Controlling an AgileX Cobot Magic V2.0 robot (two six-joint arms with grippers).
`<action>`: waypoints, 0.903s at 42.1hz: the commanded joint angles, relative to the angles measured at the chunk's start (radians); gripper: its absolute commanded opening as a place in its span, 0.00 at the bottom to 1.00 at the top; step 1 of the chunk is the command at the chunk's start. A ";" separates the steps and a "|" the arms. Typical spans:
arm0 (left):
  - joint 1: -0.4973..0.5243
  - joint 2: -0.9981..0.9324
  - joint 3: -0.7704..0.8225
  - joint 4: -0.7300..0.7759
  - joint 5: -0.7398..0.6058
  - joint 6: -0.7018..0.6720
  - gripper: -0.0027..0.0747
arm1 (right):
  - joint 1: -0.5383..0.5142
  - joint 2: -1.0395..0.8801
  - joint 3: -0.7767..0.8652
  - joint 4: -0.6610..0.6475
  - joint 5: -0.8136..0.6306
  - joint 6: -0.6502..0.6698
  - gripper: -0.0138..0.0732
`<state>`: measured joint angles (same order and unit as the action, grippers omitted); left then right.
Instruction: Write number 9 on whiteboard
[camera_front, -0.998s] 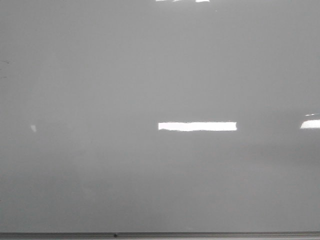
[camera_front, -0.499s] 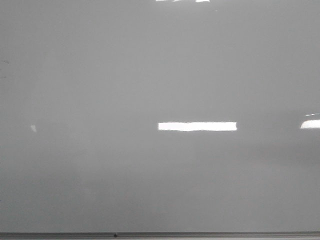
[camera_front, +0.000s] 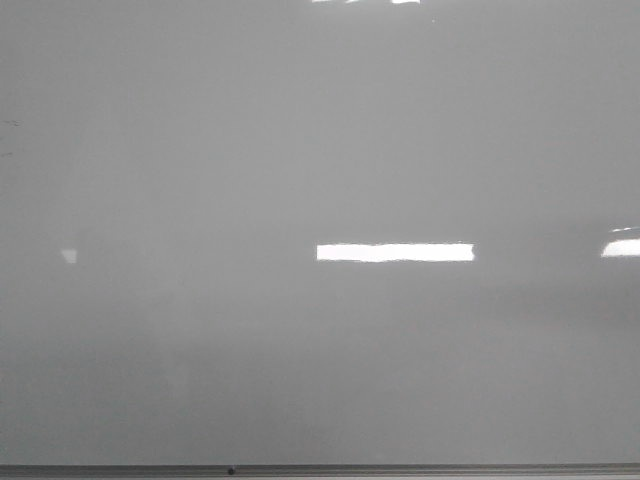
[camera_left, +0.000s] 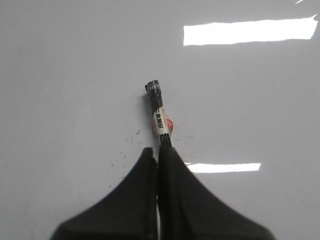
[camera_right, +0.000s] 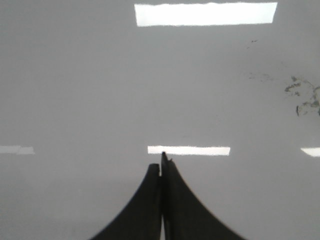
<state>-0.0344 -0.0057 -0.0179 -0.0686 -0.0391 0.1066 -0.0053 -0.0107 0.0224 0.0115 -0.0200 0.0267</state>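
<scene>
Front view: whiteboard fills the frame, glossy pale grey, with a thin dark frame strip along the bottom edge and a small dark dot on that strip left of centre. Bright rectangular reflection sits right of centre, another is cut by the right edge, and a faint small one lies at mid-left. No arm or gripper appears in this view, and no drawn figure shows on the board; the number 9 is not visible in any view. Left wrist view: left gripper at bottom centre, black fingers pressed together around a marker. Marker juts out from the fingertips toward the upper middle of the frame, with a black end, a white printed label and a reddish patch beside the label. Faint dark specks dot the board to the left of the fingertips. Right wrist view: right gripper at bottom centre, fingers closed against each other, nothing between them. Smudged dark marker residue lies at the right edge, upper half, with fainter flecks nearby.
</scene>
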 joint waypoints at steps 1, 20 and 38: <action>0.000 -0.014 -0.107 -0.003 -0.031 -0.009 0.01 | -0.001 -0.018 -0.082 -0.012 -0.020 0.000 0.08; 0.000 0.226 -0.571 -0.003 0.402 -0.007 0.01 | 0.000 0.116 -0.506 -0.018 0.427 -0.060 0.08; 0.000 0.439 -0.676 -0.003 0.520 -0.007 0.01 | 0.000 0.399 -0.734 0.033 0.710 -0.060 0.08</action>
<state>-0.0344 0.3953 -0.6600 -0.0686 0.5248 0.1066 -0.0053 0.3361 -0.6760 0.0400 0.7297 -0.0244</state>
